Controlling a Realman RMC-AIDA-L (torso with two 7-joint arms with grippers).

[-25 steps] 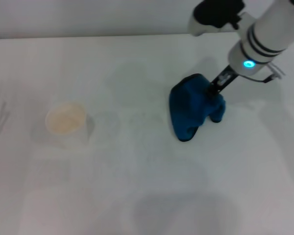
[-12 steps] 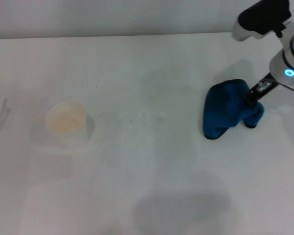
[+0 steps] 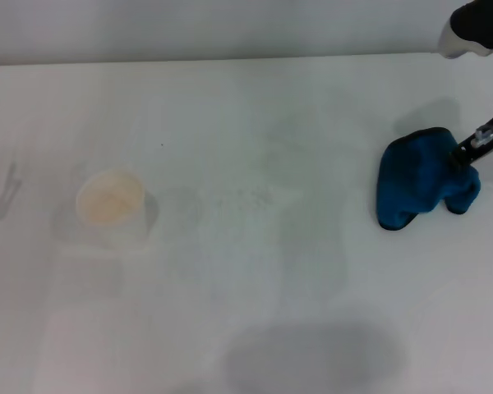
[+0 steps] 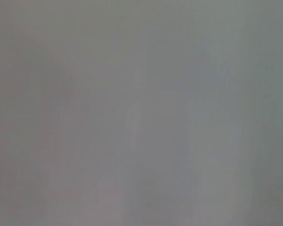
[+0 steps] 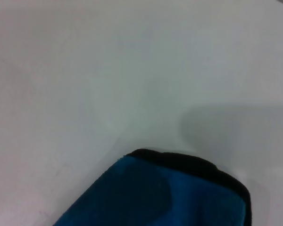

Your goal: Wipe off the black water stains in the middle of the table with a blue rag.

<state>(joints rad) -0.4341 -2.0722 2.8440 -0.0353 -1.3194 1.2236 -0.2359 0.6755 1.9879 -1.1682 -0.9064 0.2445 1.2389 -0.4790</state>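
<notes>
Over the last second the right gripper [image 3: 470,153], clamped on the blue rag [image 3: 419,182], dragged it from frame centre to the right edge, leaving only faint smears mid-table [image 3: 246,328], so wiping looked finished.

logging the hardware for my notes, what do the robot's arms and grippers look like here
Only the right arm shows, at the head view's right edge: a black block with a white underside at the top corner, and below it the right gripper, slim, dark, with pale metal fittings. Its jaws are buried in the blue rag. The left arm is out of view.
</notes>
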